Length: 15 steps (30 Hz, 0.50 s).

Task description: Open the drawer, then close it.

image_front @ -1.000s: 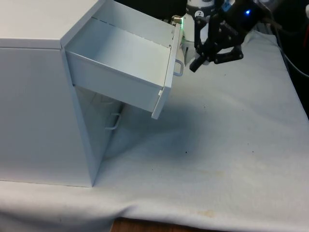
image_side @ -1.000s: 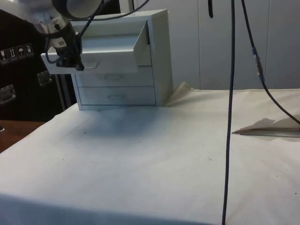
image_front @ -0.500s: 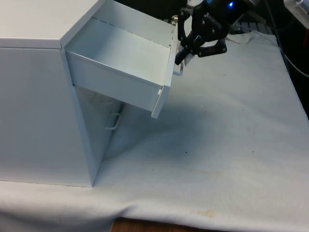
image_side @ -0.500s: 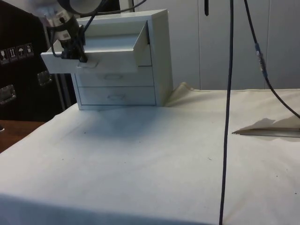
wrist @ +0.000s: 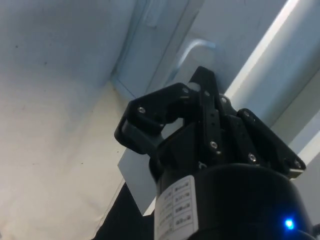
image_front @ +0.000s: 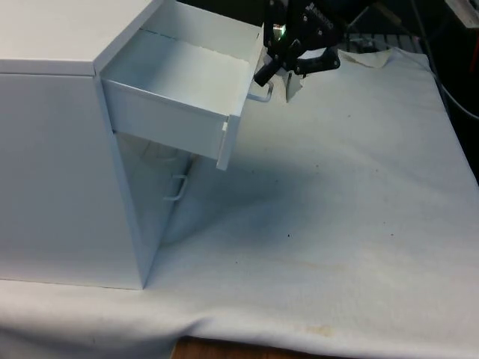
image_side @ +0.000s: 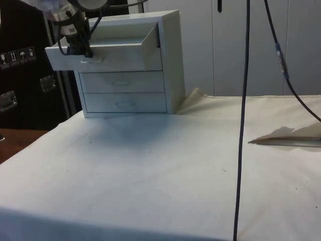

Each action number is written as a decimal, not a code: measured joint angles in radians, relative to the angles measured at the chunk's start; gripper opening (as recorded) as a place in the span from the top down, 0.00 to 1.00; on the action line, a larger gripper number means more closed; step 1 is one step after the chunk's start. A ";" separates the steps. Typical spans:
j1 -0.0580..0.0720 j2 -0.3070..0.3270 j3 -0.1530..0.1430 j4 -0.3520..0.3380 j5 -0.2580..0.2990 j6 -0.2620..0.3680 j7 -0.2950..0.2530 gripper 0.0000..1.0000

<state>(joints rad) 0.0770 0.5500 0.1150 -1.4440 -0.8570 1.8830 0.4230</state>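
Top white metal drawer (image_front: 176, 93) of the white three-drawer chest (image_front: 60, 149) is pulled most of the way out, sitting over the two closed drawers below (image_side: 123, 93). Chest stands on the white-clothed table (image_front: 352, 224), at the front view's left.

Black two-finger gripper (image_front: 271, 73) is up against the drawer's front panel (image_front: 241, 112), right at the small wire handle (image_front: 260, 95). In the wrist view the fingers (wrist: 202, 97) look drawn together to little or no gap, with the handle (wrist: 192, 50) just beyond their tips, not between them. So nothing gripped; it reads as contact against the panel, closing phase of the task.

Handling, my read:
- Drawer is thin sheet, empty, so light. Stiff box, won't flex.
- Far out on its runners, so it may droop or rack if loaded off-centre.
- Painted face is smooth: the tips could skate sideways under a push.
- Handle is thin wire, small target, bendable under side load.

Where to act: for closing, push flat on the panel near the centre, at handle height, straight along the slide axis. For pulling, pinch the wire handle at mid-span.

Risk: chest is light too, a hard push might shove the whole unit across the cloth.
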 measured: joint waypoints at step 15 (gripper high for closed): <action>-0.005 -0.029 -0.021 0.000 -0.016 -0.007 -0.061 1.00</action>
<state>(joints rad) 0.0720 0.5210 0.0940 -1.4440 -0.8730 1.8760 0.3620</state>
